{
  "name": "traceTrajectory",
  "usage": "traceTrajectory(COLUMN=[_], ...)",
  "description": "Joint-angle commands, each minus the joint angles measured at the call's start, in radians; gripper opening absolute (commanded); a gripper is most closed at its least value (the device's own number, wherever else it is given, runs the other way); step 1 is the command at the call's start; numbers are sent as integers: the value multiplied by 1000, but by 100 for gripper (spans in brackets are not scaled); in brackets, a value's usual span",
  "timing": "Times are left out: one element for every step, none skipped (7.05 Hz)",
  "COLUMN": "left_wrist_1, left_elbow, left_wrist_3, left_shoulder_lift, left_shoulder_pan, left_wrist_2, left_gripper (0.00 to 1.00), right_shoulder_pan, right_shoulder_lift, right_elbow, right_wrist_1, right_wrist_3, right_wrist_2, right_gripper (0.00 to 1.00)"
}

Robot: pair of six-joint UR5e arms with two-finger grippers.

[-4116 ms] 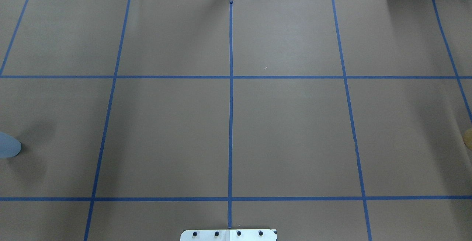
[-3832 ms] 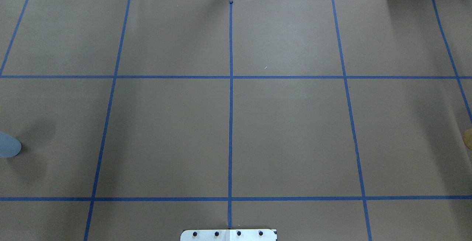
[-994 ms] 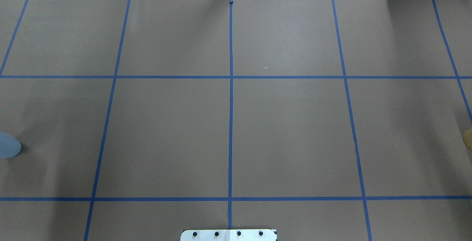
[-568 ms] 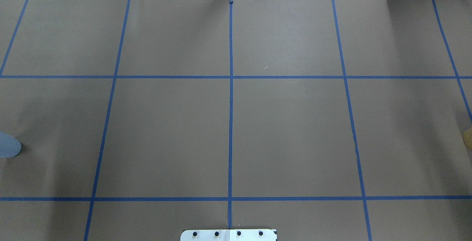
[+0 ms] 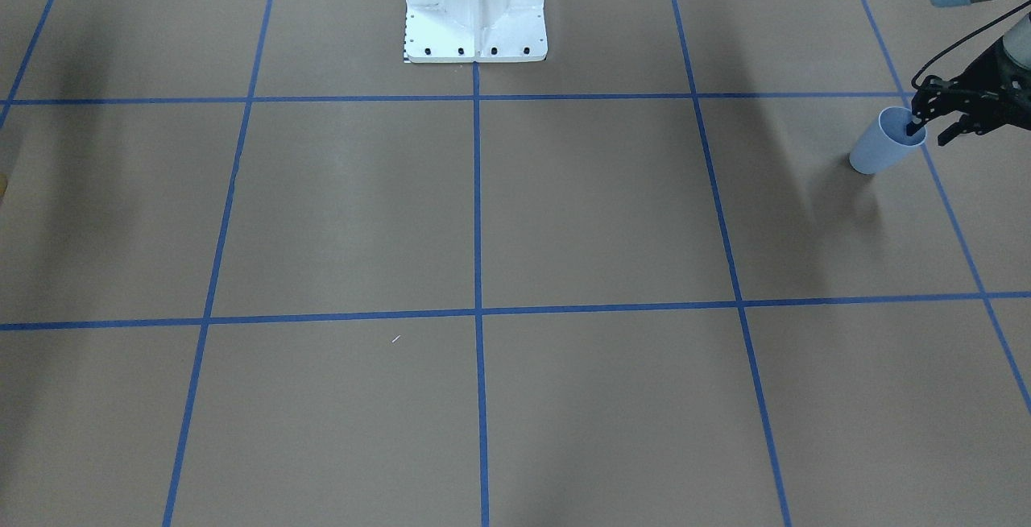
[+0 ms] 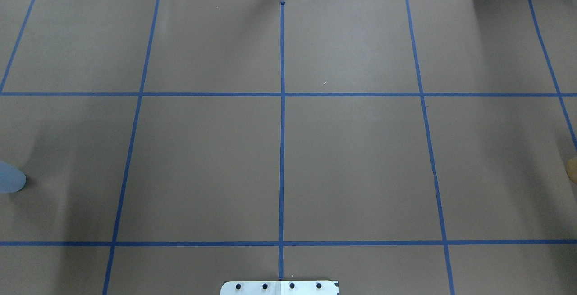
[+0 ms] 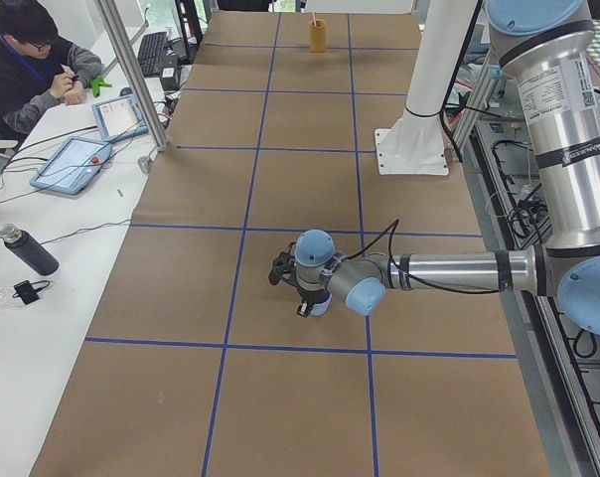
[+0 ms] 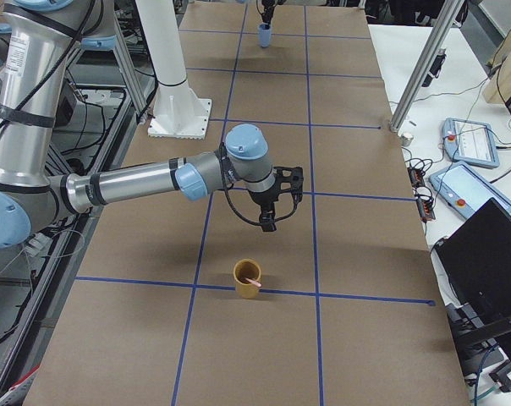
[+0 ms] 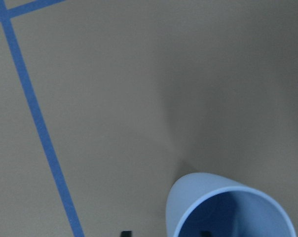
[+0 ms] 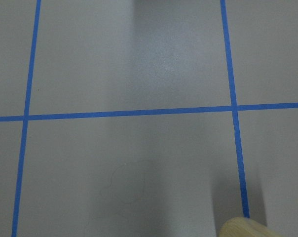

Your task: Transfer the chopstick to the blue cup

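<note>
The blue cup (image 5: 874, 152) stands on the brown paper at the table's left end; it also shows at the overhead view's left edge (image 6: 9, 178). My left gripper (image 5: 928, 134) is closing on the cup's rim. In the left wrist view one dark fingertip (image 9: 204, 233) is inside the cup (image 9: 223, 202) and the other is outside. A pale pink chopstick (image 8: 253, 282) pokes out of a tan cup (image 8: 247, 283) at the right end. My right gripper (image 8: 268, 222) hovers just beyond that cup; it is open.
The robot's white base (image 5: 475, 11) stands at mid-table. The tan cup's rim shows in the right wrist view (image 10: 247, 228) and at the overhead view's right edge (image 6: 572, 171). An operator (image 7: 27, 60), tablets and a bottle are on the side bench.
In the overhead view the dark shadow beside the blue cup has faded and spread. Both cups stay where they were.
</note>
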Motion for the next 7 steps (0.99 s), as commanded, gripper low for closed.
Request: traceTrajectory(left_wrist_1=[-39,-40,-25,27,95,132,170], left_elbow=[-1,-11,-67,-131,-161,-161,-159], left_wrist_3=[4,0,-8,-60,-172,-280,-363], left_shoulder_lift=[-7,-13,-13,-43,-132,-233,-308], left_shoulder_pan=[2,2,2,1,1,21,82], left_wrist_2=[-2,-16,-56,-100,-92,-87,-37], left_gripper=[0,0,0,0,0,0,0], right_shoulder_pan=[0,0,0,0,0,0,0], right_shoulder_lift=[0,1,1,1,1,3,4], right_elbow=[0,-2,-5,-5,-6,-8,-9], right_wrist_1=[0,0,0,2,2,2,2], right_wrist_3=[0,0,0,0,0,0,2], right_wrist_2=[0,0,0,0,0,2,0], right_gripper=[100,100,100,100,100,100,100])
